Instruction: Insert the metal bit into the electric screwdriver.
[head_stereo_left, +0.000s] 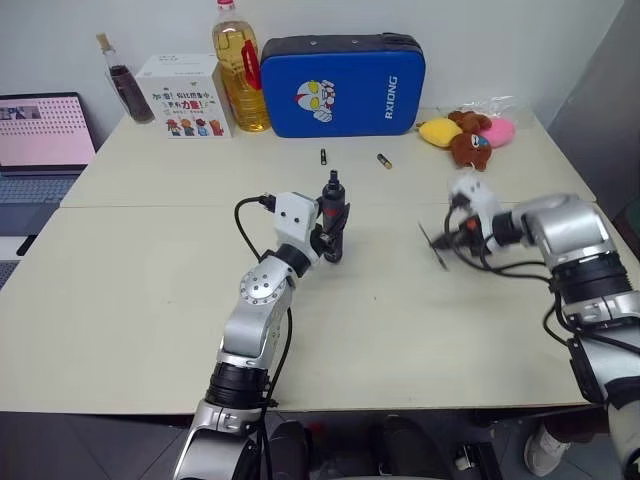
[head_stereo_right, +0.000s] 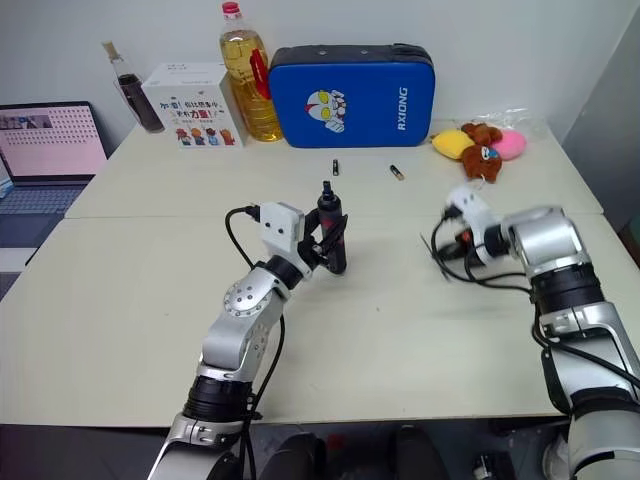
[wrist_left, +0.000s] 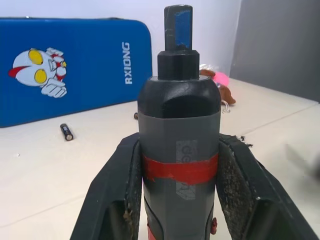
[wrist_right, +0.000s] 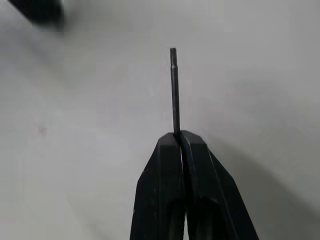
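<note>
My right gripper (wrist_right: 181, 136), at centre right of the head views, is closed on the metal bit (wrist_right: 173, 90), which projects straight out past the meeting fingertips over the bare table (head_stereo_left: 150, 300). I judge the bit light, rigid and smooth, so it may swivel or slip in the pinch. The present hold near the middle leaves the free end clear for insertion. My left gripper (head_stereo_left: 331, 243), at frame centre, is clamped on the electric screwdriver (wrist_left: 179, 145) around its red band, the tool upright with its bluish tip uppermost. The tool looks stiff and firmly seated between the pads. Bit and screwdriver stand well apart. Beyond them two small batteries (head_stereo_left: 383, 160) lie before a blue case (head_stereo_left: 343, 85) at the upper centre.
</note>
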